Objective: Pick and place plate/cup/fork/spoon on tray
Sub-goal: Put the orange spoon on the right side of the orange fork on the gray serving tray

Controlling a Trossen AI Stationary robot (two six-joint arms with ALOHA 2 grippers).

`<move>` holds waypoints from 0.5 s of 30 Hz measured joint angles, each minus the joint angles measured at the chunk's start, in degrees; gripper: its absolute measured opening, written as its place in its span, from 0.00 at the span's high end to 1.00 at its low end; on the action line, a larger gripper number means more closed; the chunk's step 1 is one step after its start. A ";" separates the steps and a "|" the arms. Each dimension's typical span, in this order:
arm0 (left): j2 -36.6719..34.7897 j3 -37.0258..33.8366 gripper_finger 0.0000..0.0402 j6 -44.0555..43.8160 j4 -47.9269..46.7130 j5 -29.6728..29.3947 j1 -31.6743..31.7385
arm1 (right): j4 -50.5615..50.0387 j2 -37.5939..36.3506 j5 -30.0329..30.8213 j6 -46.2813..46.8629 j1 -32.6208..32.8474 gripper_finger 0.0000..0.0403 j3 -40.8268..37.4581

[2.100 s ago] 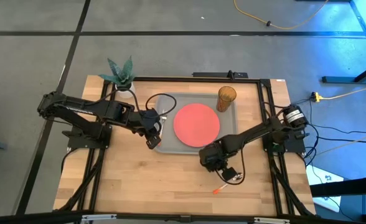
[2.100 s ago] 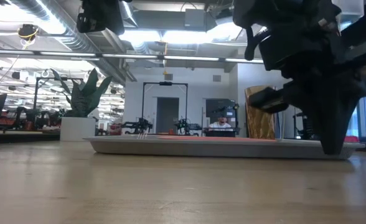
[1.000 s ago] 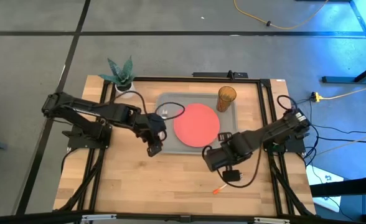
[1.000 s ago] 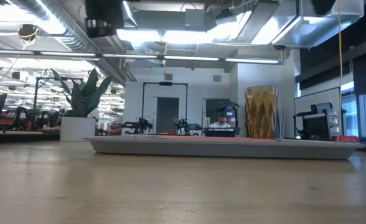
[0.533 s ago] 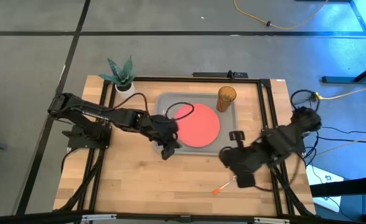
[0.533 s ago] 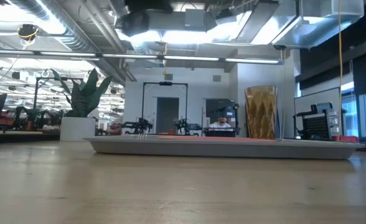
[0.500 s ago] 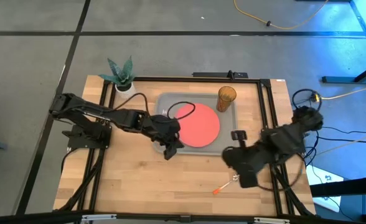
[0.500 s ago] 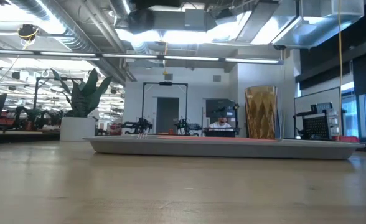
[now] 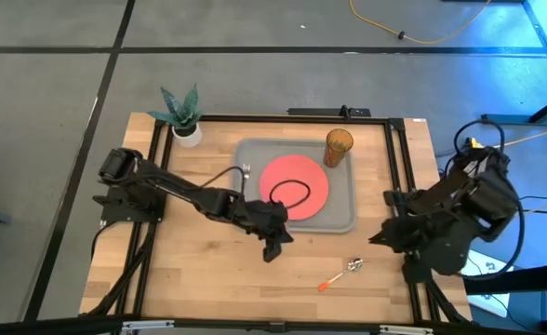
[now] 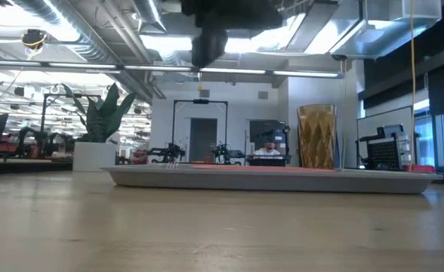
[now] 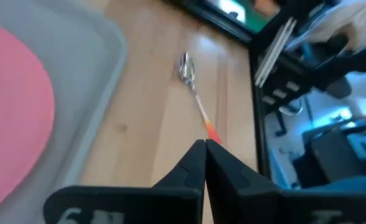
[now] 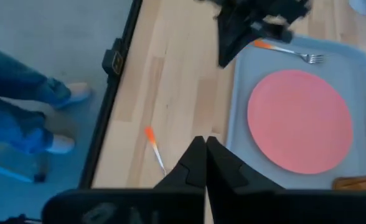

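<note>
The grey tray (image 9: 343, 219) holds the coral plate (image 9: 294, 186), the amber cup (image 9: 339, 147) at its far right corner, and the fork (image 12: 289, 51) lying flat on its left part. On the bare wood near the tray's near right corner lies the spoon (image 9: 340, 274), bowl (image 11: 186, 65) toward the right and orange handle end (image 11: 211, 132) toward the near edge. My left gripper (image 9: 273, 249) is shut and empty just off the tray's near edge, to the left of the spoon. My right gripper (image 12: 205, 146) is shut, raised high over the table's right edge.
A potted plant (image 9: 182, 113) stands at the far left corner. A dark frame runs along the table's edges (image 9: 399, 167). A person's legs in jeans (image 12: 21, 93) show beyond the table edge in the right wrist view. Bare wood lies near the front edge (image 9: 208, 288).
My left gripper has travelled from over the tray's left part toward the near right, past the tray's near edge and lower, toward the spoon. My right gripper has risen from above the spoon and drawn back toward the table's right edge. Both stay shut. The spoon lies uncovered.
</note>
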 joint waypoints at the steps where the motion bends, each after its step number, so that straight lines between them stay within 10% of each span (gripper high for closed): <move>1: 0.69 -0.10 1.00 -0.06 -0.30 -0.11 -0.25 | 0.08 -0.30 0.18 1.02 0.57 1.00 -0.22; 15: 3.81 -0.13 1.00 -2.62 1.05 0.09 -1.08 | 4.73 -10.67 -8.85 48.93 6.30 1.00 -37.82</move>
